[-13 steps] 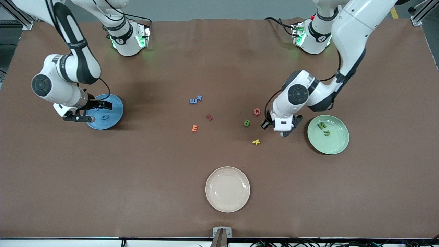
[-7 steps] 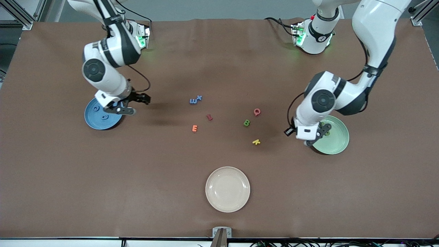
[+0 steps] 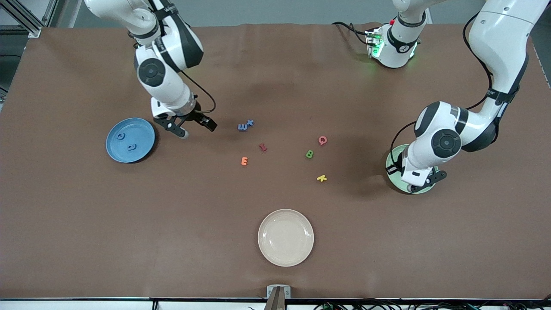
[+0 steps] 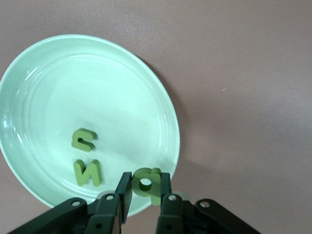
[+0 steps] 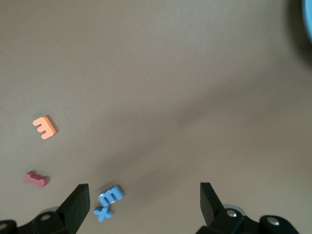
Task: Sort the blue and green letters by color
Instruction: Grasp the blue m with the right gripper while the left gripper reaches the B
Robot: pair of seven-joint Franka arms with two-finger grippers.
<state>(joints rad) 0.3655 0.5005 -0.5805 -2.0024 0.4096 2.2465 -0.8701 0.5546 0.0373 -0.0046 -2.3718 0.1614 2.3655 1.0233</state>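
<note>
Both arms have swung since a second ago: the right gripper (image 3: 192, 125) has left the blue plate (image 3: 112, 150) and now hangs, fingers spread wide, over bare table between that plate and the blue E and X (image 3: 245, 125). The left gripper (image 3: 419, 183) has come away from the loose letters to the green plate (image 4: 44, 63), over the rim nearest the middle of the table. It is pinched tight on a green letter (image 4: 146, 182), possibly a P. Two green letters (image 4: 86, 157) lie in that plate, two blue ones (image 3: 125, 141) in the blue plate. A green B (image 3: 309, 153) sits loose mid-table.
</note>
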